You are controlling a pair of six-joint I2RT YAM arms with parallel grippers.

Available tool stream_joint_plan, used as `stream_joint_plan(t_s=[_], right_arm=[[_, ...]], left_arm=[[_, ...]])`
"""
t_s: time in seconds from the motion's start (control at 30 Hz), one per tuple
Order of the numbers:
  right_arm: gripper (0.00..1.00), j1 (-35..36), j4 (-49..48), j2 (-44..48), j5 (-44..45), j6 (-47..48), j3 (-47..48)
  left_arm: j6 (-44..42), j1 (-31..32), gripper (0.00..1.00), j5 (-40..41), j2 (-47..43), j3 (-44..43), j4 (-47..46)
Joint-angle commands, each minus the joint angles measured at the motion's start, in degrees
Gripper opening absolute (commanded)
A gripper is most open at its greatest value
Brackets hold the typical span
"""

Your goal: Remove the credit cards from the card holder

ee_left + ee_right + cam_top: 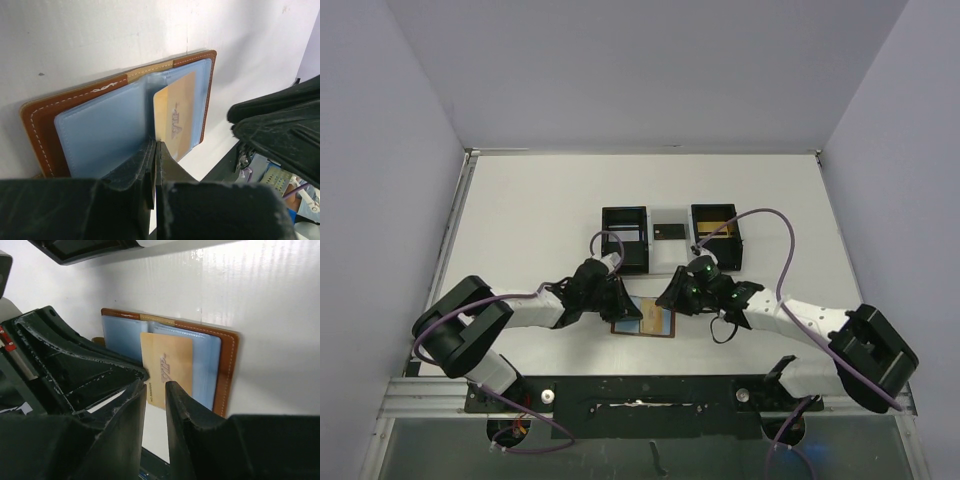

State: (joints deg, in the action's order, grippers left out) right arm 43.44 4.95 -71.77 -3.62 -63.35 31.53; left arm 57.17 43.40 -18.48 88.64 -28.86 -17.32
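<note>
Got the wallet (100,130) open on the desk (520,220), gold card (167,365) poking out. Seeing left end effector (154,146) pressed together, right end effector (155,387) slightly spread near the card.

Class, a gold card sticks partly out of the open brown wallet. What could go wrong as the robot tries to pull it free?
1. The right tool stands barely open at the near edge of the credit card. If it closes off-line, it may shove the card back in.
2. The shut left tool seems to pinch the card's edge near the fold, so the holder might slide or lift with the card.
</note>
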Motion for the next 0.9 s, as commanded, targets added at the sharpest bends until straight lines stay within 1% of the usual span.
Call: stream_joint_plan(t_s=[0.0,0.23,0.4,0.5,0.63,0.67,0.77,0.87], right_arm=[[0.24,0.39,-4.08,-5.93,-5.20,1.03,4.76],[0.25,1.06,7.47,-13.30,1.71,0.63,6.86],[0.25,1.19,8.18,-13.90,2.69,0.38,5.80],[0.25,1.21,7.92,-14.12,2.74,0.38,5.86],[0.25,1.30,6.64,-13.79,2.25,0.57,6.09],[0.25,1.32,6.19,-13.68,1.91,0.62,6.04],[0.25,1.32,4.48,-13.67,0.86,0.08,5.35],[0.25,1.33,3.36,-13.93,0.40,-0.59,4.29]], left_arm=[[-1.95,-0.33,0.00,-0.45,-0.94,-2.41,0.71],[-3.83,-0.41,0.00,0.86,-2.86,-3.37,4.39],[-6.17,-0.77,0.00,2.74,-4.23,-4.76,8.76],[-6.06,-0.84,0.00,2.98,-4.48,-4.62,8.60],[-4.43,-0.95,0.17,0.28,-2.82,-3.78,4.95],[-3.82,-0.95,0.19,-0.70,-2.47,-3.49,3.71],[-1.16,-0.95,0.25,-2.85,-1.33,-2.04,-1.23],[0.43,-0.95,0.27,-3.61,-0.45,-1.02,-3.81]])
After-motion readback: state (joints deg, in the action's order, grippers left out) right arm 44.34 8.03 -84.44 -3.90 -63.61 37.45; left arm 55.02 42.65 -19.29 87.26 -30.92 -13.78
